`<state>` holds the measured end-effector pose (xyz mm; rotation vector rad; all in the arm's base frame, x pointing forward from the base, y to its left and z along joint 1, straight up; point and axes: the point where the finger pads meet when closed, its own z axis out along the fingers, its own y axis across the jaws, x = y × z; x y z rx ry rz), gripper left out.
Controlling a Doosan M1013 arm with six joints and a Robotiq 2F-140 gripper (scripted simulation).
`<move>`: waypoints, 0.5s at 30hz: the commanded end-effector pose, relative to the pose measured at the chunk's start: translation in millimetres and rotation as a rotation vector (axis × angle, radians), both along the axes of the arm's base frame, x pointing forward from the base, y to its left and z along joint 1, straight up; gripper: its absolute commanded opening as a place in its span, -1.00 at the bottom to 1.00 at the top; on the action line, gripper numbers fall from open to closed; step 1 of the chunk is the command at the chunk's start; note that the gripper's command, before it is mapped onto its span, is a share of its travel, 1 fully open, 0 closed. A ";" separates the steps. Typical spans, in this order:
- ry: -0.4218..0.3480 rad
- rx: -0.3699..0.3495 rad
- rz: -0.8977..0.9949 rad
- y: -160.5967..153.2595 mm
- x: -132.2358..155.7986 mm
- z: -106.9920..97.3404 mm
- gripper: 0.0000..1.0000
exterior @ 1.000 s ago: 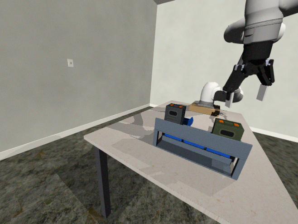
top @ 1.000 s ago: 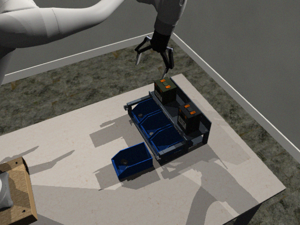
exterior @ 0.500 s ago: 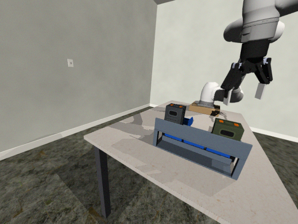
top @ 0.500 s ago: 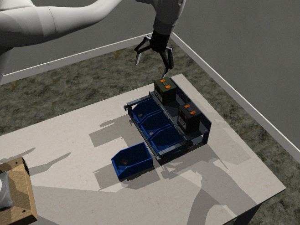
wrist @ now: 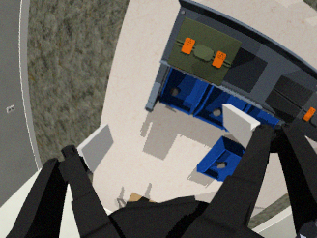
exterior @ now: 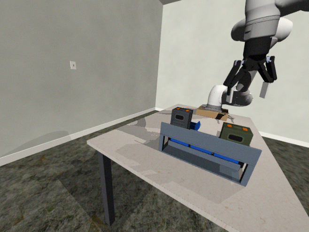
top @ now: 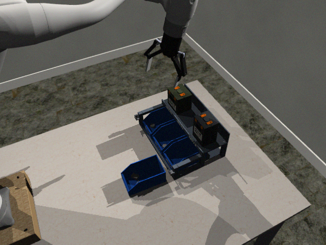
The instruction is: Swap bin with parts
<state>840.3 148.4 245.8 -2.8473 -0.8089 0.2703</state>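
Operator: What is the condition of the jaws (top: 162,76) (exterior: 246,98)?

Technician: Spread wide, with nothing between them. They hang above and beside the green box with orange latches (top: 180,101) (exterior: 235,135) (wrist: 205,53), apart from every bin. This stand-off probably leaves room to line up on the shelf.

Operator: State the shelf's condition.

Technician: The blue-grey metal shelf (top: 187,118) (exterior: 212,142) (wrist: 154,97) carries three blue bins side by side. The one at the end by the dark grey box (top: 206,129) (exterior: 181,118) (wrist: 290,94) shows no part, so it is judged to be the empty blue open bin (top: 181,153) (exterior: 179,142) (wrist: 263,116). It occupies the required slot and should come out first.

Operator: Where is the loaded bin?

Technician: The blue open-fronted bin with parts (top: 152,181) (exterior: 196,126) (wrist: 226,151) is upright on the pale surface (top: 73,147) (exterior: 139,154) (wrist: 130,111), just in front of the shelf. Upright seating retains its contents.

Operator: Its orientation?

Technician: Open front away from the shelf, back towards it. Its long axis runs roughly square to the shelf front, so little turning should be needed.

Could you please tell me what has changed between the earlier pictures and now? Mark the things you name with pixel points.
The open pincer (top: 161,77) (exterior: 246,96) (wrist: 165,125) shifted slightly left in the top view, and left and up in the exterior one. Nothing was grasped or released. The blue bin on the table (top: 147,184) (exterior: 195,125) (wrist: 227,150) and the shelf (top: 222,131) (exterior: 209,139) (wrist: 248,68) stayed put.
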 end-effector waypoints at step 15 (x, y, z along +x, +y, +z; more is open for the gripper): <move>-0.046 -0.052 -0.147 -43.7 -41.9 30.1 1.00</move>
